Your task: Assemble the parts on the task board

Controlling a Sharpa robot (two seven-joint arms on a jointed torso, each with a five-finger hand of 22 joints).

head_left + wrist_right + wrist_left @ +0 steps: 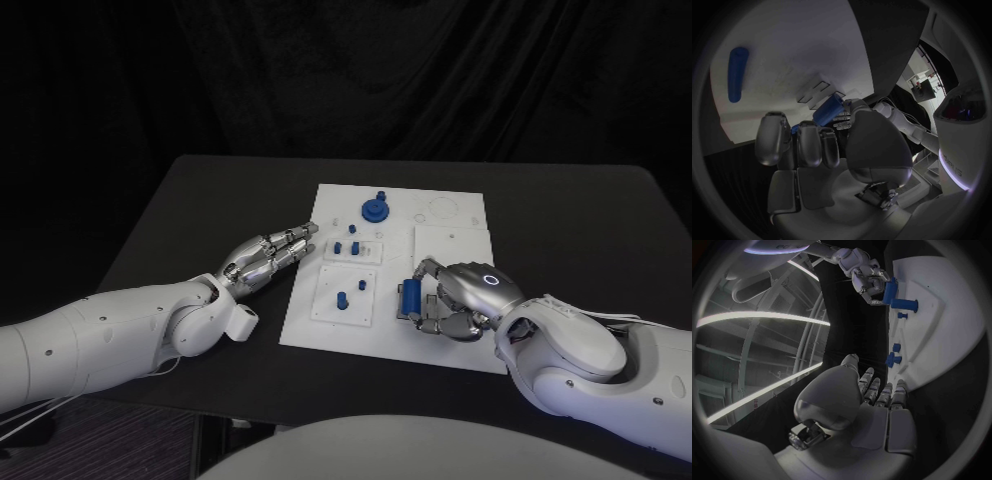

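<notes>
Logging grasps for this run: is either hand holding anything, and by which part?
The right hand grips a blue part by its two ends, above the task board. The left hand holds nothing.

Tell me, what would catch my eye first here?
The white rectangular task board lies mid-table on the black table, with a round blue gear-like part standing near its far end. At its near right edge, the right silver robot hand grips a blue cylindrical part. The left silver robot hand rests open beside its left edge.

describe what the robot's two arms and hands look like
Both arms have smooth, rounded white shells with small dark dots. The left hand and right hand are silver metal with segmented fingers. The right one carries a glowing blue-white ring on its back. Thin pale cables trail by each arm.
</notes>
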